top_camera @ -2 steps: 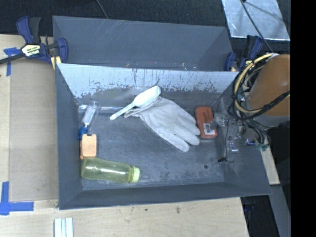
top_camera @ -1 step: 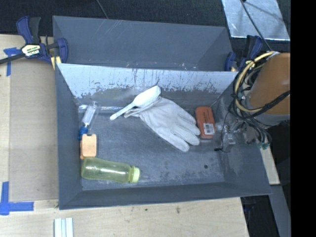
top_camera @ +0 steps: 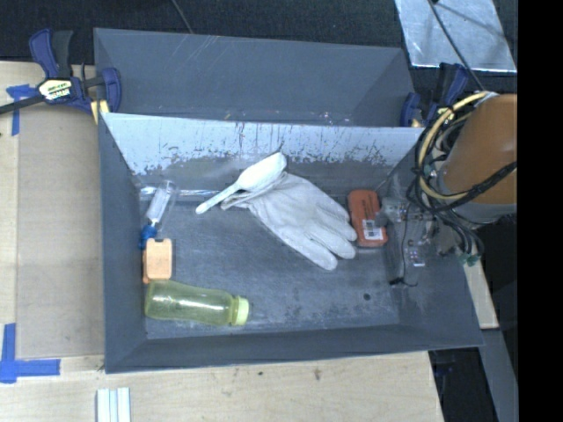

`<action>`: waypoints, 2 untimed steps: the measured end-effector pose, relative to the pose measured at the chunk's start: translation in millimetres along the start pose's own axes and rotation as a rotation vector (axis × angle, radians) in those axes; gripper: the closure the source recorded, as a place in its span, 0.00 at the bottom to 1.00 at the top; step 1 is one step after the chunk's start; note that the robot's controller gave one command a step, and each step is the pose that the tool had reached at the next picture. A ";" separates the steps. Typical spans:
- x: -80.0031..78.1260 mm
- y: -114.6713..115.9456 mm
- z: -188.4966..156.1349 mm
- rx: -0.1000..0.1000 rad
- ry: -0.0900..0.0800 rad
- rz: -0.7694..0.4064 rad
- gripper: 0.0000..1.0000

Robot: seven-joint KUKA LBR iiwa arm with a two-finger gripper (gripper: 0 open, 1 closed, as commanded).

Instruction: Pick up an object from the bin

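- Found the gripper (top_camera: 405, 262) at the right of the frame, low by the right wall of the grey bin (top_camera: 264, 86); could not tell whether apart or together.
- Noted a rust-orange block with a white label (top_camera: 368, 219) lying on the floor just left of the gripper.
- Saw a white glove (top_camera: 299, 218) just left of that block, with a white spoon (top_camera: 251, 181) at its upper-left end.
- Logged a clear syringe-like tube (top_camera: 157, 209), a tan block (top_camera: 158, 259) and a yellow-green bottle (top_camera: 195, 306) at the lower left, well apart from the gripper.

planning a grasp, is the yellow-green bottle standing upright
No, the yellow-green bottle lies on its side, its cap pointing to the view's right.
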State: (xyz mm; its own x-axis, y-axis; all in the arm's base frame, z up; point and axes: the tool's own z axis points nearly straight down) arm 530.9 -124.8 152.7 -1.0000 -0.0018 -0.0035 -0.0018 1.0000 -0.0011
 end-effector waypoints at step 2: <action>-23.6 30.9 40.8 0.001 -0.004 0.053 0.00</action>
State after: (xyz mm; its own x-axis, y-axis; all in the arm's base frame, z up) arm 554.6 -93.9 111.9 -0.9986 0.0516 -0.0079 0.0516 0.9987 -0.0016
